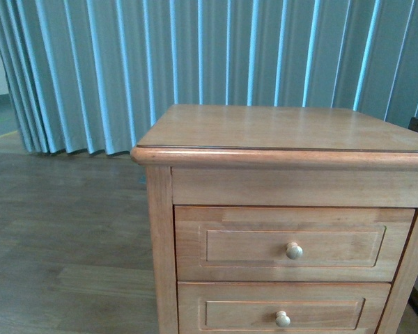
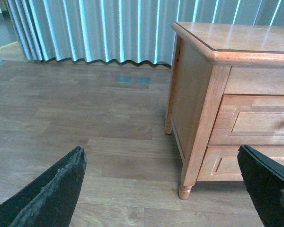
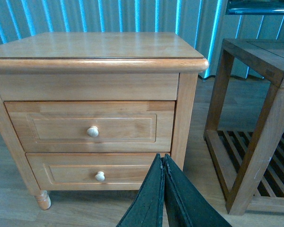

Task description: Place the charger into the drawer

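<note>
The drawer [image 1: 292, 243] is the upper one of a light-brown wooden nightstand, shut, with a round pale knob [image 1: 294, 251]. It also shows in the right wrist view as the drawer [image 3: 92, 126] and at the edge of the left wrist view as the drawer [image 2: 255, 120]. The charger is out of view in every frame. My left gripper [image 2: 161, 163] stands open over the wood floor, left of the nightstand, with nothing between its fingers. My right gripper [image 3: 163, 158] is shut and empty, in front of the nightstand's lower right corner. Neither arm shows in the front view.
A second, lower drawer [image 1: 282, 313] sits beneath the upper one. The nightstand top [image 1: 279, 126] is bare. A slatted wooden side table [image 3: 255, 118] stands right of the nightstand. Blue-grey curtains [image 1: 195, 56] hang behind. Wood floor [image 2: 85, 123] spreads to the left.
</note>
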### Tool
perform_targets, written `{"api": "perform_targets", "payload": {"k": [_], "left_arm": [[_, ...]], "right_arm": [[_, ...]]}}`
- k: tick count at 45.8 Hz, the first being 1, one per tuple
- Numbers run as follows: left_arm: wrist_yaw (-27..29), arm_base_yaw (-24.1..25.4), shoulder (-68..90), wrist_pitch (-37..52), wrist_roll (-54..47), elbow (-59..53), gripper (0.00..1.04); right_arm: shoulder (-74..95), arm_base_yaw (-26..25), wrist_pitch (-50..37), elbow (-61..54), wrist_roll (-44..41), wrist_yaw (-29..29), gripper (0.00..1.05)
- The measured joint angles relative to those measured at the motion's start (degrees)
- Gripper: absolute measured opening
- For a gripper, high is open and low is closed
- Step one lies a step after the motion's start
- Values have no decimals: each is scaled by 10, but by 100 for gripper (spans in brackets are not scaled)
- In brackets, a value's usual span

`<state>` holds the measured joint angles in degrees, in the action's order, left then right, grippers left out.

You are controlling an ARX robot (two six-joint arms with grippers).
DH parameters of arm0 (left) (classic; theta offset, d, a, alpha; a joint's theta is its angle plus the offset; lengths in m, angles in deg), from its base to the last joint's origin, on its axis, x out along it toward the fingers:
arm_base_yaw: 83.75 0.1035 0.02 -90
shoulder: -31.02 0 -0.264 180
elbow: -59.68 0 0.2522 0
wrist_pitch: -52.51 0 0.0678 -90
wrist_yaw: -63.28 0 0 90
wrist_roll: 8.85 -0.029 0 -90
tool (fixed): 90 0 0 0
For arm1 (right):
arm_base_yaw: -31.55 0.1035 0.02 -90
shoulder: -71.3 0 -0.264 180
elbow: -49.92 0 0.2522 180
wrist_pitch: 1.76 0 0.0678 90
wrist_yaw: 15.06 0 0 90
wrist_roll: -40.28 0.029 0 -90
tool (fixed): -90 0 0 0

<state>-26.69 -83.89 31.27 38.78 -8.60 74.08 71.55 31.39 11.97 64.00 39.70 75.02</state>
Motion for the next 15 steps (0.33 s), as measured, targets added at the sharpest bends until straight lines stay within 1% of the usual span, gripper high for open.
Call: {"api": "perform_targets", "payload": {"k": [3,5,7,14,15], "left_arm": [[0,0,0,0,0,0,99],[0,0,0,0,0,0,99],[0,0,0,0,0,0,99],[0,0,0,0,0,0,99],[0,0,0,0,0,0,99]], "right_arm": [[0,0,0,0,0,0,3],[0,0,0,0,0,0,9],[0,0,0,0,0,0,18],[0,0,0,0,0,0,55],[0,0,0,0,0,0,58]]}}
